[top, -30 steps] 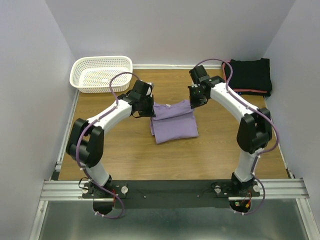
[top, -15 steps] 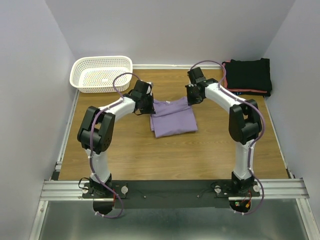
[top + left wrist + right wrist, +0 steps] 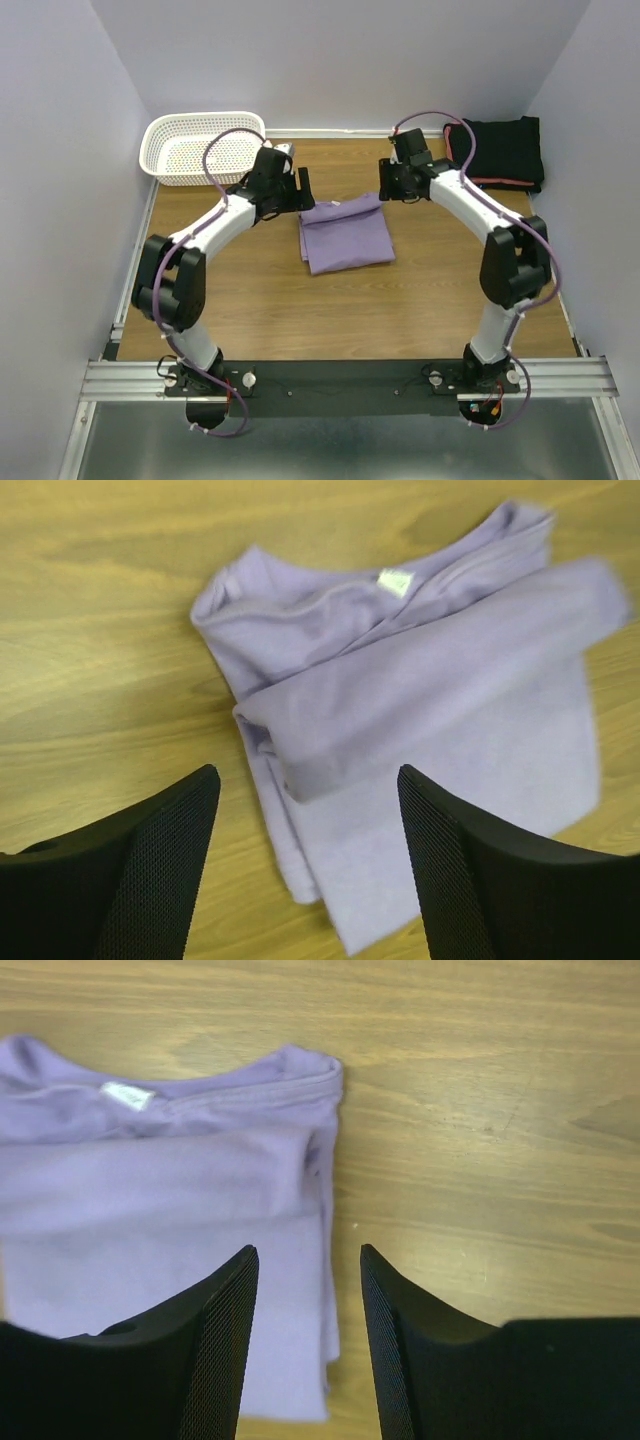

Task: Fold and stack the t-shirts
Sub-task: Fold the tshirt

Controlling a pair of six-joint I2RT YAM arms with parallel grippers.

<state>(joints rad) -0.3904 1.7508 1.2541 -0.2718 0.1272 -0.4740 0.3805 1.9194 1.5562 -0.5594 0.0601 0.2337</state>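
Observation:
A lavender t-shirt (image 3: 346, 236) lies folded on the wooden table, collar end toward the back. In the left wrist view the lavender t-shirt (image 3: 440, 700) shows its collar tag and a rolled fold. My left gripper (image 3: 301, 189) hovers open just off its back left corner, with nothing between the jaws (image 3: 308, 772). My right gripper (image 3: 385, 184) is open above the back right corner, over the edge of the lavender t-shirt (image 3: 160, 1195), and is empty (image 3: 308, 1250). Folded black t-shirts (image 3: 502, 150), one with a coral-red edge, are stacked at the back right.
A white mesh basket (image 3: 203, 147) stands at the back left corner. Walls close in the table on the left, back and right. Bare wood (image 3: 330, 310) stretches between the shirt and the arm bases.
Both grippers were shut on the shirt's back edge; they have now opened, let go and drawn back. The shirt rests flat in its folded shape.

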